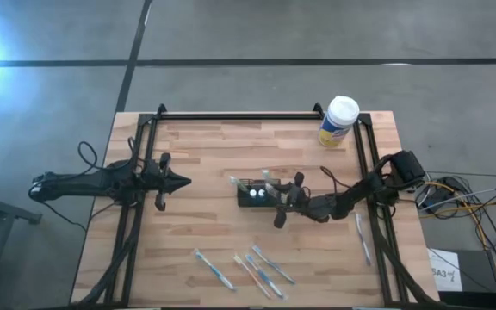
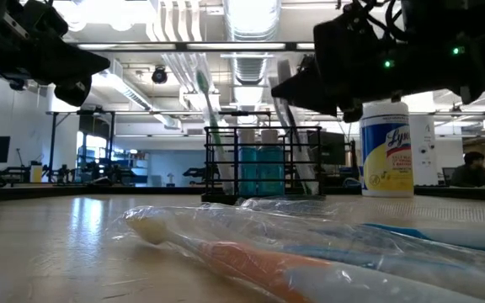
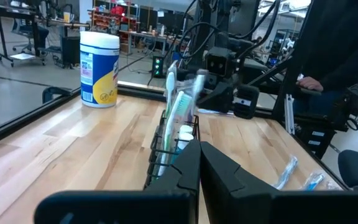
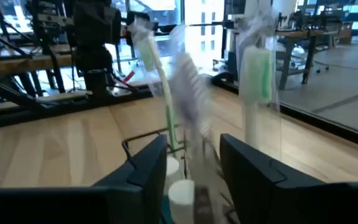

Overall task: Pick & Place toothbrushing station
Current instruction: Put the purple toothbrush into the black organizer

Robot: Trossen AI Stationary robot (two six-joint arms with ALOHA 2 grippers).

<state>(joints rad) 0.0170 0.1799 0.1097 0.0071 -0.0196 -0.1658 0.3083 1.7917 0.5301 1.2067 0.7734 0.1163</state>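
Note:
The toothbrushing station (image 1: 255, 193) is a small black mesh caddy standing on the wooden table near its middle. Wrapped toothbrushes stand upright in it (image 2: 263, 164). My right gripper (image 1: 275, 199) is open at the caddy's right side. In the right wrist view its fingers (image 4: 148, 168) stand on either side of a blurred wrapped toothbrush (image 4: 188, 118) that rises from the caddy; I cannot tell whether they touch it. My left gripper (image 1: 186, 182) is shut and empty, left of the caddy and pointing at it (image 3: 173, 143).
A white-capped, yellow-labelled canister (image 1: 340, 121) stands at the far right. Several wrapped toothbrushes lie near the front edge (image 1: 261, 269), and one lies at the right (image 1: 363, 238). Black rails run along the table's left, right and far sides.

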